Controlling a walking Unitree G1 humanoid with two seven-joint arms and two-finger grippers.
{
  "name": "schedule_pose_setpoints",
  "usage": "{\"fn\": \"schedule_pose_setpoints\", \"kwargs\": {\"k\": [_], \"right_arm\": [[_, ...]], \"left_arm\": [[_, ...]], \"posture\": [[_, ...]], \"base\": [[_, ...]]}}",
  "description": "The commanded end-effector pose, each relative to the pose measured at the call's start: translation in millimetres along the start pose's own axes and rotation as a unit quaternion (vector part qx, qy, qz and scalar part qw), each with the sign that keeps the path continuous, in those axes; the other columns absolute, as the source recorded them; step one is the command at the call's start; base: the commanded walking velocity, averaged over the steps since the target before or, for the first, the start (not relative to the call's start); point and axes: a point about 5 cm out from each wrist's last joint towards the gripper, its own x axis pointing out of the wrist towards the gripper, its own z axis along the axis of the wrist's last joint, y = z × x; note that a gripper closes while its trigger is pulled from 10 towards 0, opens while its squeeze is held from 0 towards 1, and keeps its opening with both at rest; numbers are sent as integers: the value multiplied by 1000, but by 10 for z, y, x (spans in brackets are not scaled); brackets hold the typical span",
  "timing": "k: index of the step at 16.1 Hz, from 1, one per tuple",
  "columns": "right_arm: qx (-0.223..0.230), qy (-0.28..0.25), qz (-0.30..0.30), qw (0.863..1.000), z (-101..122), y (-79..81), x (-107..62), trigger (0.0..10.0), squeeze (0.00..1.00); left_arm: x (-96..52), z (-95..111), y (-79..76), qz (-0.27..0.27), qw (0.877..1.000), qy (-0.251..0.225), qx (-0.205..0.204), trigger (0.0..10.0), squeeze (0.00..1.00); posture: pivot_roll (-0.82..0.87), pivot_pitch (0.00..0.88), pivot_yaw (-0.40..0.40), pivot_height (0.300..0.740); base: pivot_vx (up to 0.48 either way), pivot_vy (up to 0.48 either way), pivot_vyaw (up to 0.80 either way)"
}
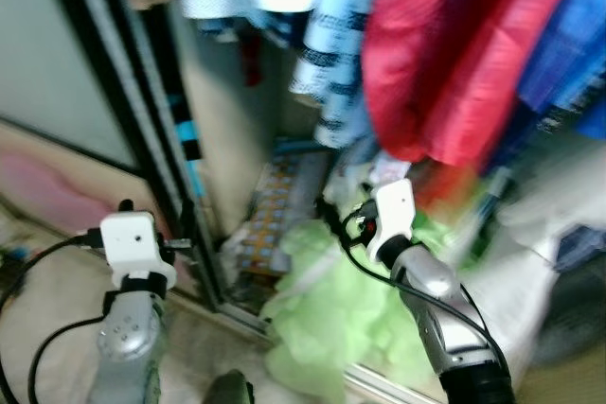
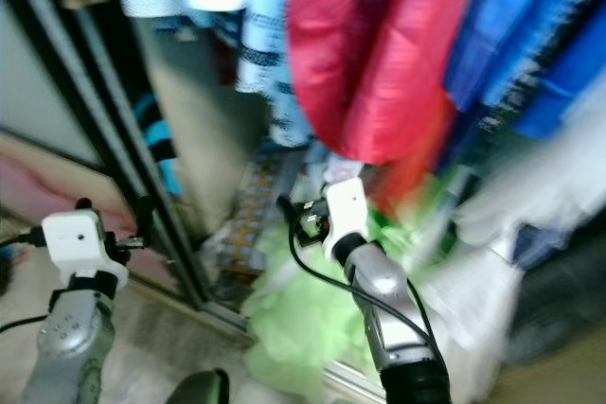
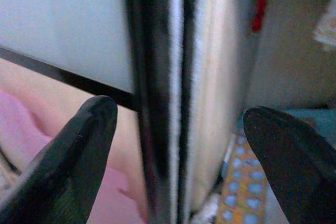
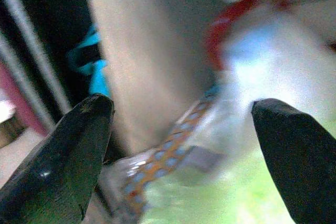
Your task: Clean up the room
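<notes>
Left gripper [image 3: 178, 161] up close, fingers spread wide before the black door frame [image 3: 157, 77]. Right gripper [image 4: 181, 150] gaping too, nothing held, above the green cloth [image 1: 331, 309] heaped on the closet floor. Patterned fabric [image 1: 284, 205] behind; red garment [image 1: 454, 54] hanging farther back, blurred.

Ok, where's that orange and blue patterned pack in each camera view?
Left eye: patterned pack, just right of the black door frame.
Right eye: pack above the green cloth.
Left wrist: pack past the frame, beside the left gripper.
Right wrist: pack ahead of the right gripper.
Shared landmark: the door frame.
</notes>
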Motion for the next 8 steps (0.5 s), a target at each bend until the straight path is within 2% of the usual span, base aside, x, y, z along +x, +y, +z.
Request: {"fn": "schedule_pose_setpoints", "kwargs": {"k": [1,3,6,8], "right_arm": [[-15,-9,1,1000,70,-34,-12,10000,0],[-55,-37,-2,998,152,-43,-107,10000,0],[-47,9,19,999,52,-87,-177,10000,0],[-42,20,54,997,20,-11,-129,10000,0]], "left_arm": [[-17,6,-24,-4,1000,3,4,10000,0],[-23,47,-50,-10,1000,0,1,10000,0],[-27,7,-7,-6,1000,21,3,10000,0],[-3,-10,-22,1,1000,15,-1,10000,0]], "posture": [[-31,26,-25,740],[-24,23,-27,740],[-34,15,-25,740],[-32,5,-25,740]], "base": [[0,0,800],[0,0,800],[0,0,800],[0,0,800]]}}
